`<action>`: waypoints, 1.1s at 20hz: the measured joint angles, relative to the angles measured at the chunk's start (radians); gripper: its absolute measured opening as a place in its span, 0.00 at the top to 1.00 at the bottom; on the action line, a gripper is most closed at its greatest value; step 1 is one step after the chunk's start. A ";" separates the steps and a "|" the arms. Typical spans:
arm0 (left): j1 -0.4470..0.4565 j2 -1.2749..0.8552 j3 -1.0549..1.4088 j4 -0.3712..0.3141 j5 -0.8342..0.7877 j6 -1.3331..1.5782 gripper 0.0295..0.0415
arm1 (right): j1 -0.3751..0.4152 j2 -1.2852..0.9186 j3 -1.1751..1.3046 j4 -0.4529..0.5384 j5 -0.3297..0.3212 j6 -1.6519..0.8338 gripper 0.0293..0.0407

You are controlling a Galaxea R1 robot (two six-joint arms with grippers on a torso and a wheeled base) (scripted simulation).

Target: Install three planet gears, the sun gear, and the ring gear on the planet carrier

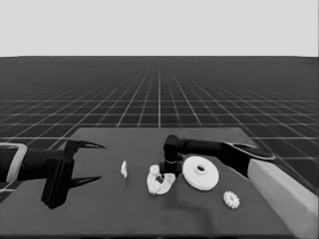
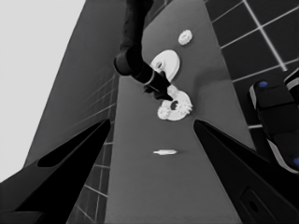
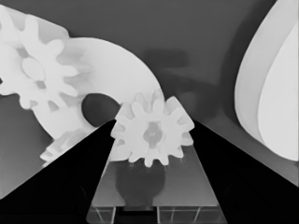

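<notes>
right gripper (image 3: pixel 152 128) clamping gear (image 3: pixel 153 130) — over smaller round part (image 3: pixel 107 74)

Both arms are black near the business end and turn pale grey farther back, like chunky boxy sleeves. The left gripper (image 1: pixel 90 162) has two long, pointed black fingers on a blocky black base. The right gripper (image 3: pixel 152 133) is built the same: black wedge fingers, with a rounded black elbow-like joint behind the wrist and a slim black forearm.
</notes>
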 joint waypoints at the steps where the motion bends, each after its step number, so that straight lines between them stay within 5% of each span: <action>1: 0.000 0.000 0.000 0.000 0.000 0.000 0.25 | 0.000 0.000 0.000 0.000 0.000 0.000 0.55; 2: 0.000 0.000 0.000 0.000 0.000 0.000 0.25 | 0.000 0.000 0.000 0.000 0.000 0.000 0.31; 4: 0.000 0.000 0.000 0.000 0.000 0.000 0.25 | 0.000 0.000 -0.001 -0.001 0.000 0.000 0.20; 10: 0.000 0.000 0.000 0.000 0.000 0.000 0.25 | 0.000 0.000 -0.001 -0.001 0.000 0.000 0.19; 13: 0.000 0.000 0.000 0.000 0.000 0.000 0.25 | 0.122 -0.026 0.092 0.113 -0.047 0.055 0.19; 20: 0.000 0.000 0.000 0.000 0.000 0.000 0.25 | 0.154 -0.028 0.101 0.145 -0.054 0.060 0.19; 22: 0.000 0.000 0.000 0.000 0.000 0.000 0.25 | 0.142 -0.550 0.677 0.132 -0.055 0.081 0.19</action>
